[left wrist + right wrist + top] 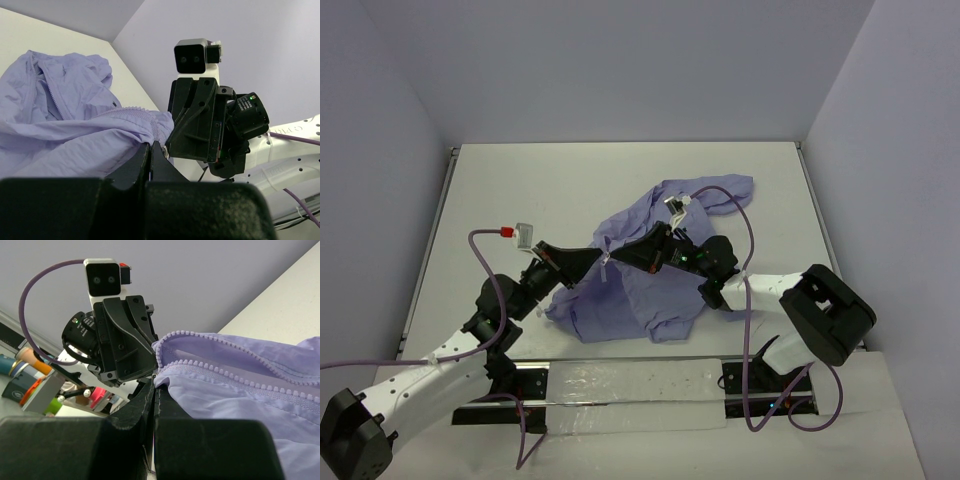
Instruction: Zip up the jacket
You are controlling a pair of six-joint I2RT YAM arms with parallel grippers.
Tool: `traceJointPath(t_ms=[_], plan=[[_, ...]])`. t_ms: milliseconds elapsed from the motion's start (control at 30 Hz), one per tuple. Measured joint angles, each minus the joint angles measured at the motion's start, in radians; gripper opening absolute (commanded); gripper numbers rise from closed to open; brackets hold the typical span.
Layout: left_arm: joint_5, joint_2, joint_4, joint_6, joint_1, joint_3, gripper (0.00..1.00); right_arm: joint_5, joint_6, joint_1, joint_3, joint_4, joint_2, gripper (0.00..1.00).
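Note:
The lavender jacket (655, 285) lies crumpled in the middle of the white table (520, 190). My left gripper (597, 259) and right gripper (623, 257) meet tip to tip at the jacket's left edge, which is lifted off the table. In the left wrist view the left gripper (151, 145) is shut on the jacket (65, 115) beside its zipper teeth (136, 110). The right wrist view shows the right gripper (155, 379) shut on the jacket (240, 395) where the two rows of zipper teeth (225, 374) come together. The zipper stands open further along.
Purple cables (745, 280) loop over the right arm and beside the left arm. A raised rail (432, 240) runs along the table's near edge, with grey walls behind. Past the table edge stand coloured items (30, 380).

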Motion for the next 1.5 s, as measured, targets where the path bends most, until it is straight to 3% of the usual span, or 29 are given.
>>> traceJointPath(t_ms=[1500], plan=[[0.003,0.015,0.025,-0.004,-0.01,0.01,0.0,-0.045,-0.05,-0.02,0.057,-0.008,-0.006,0.0]])
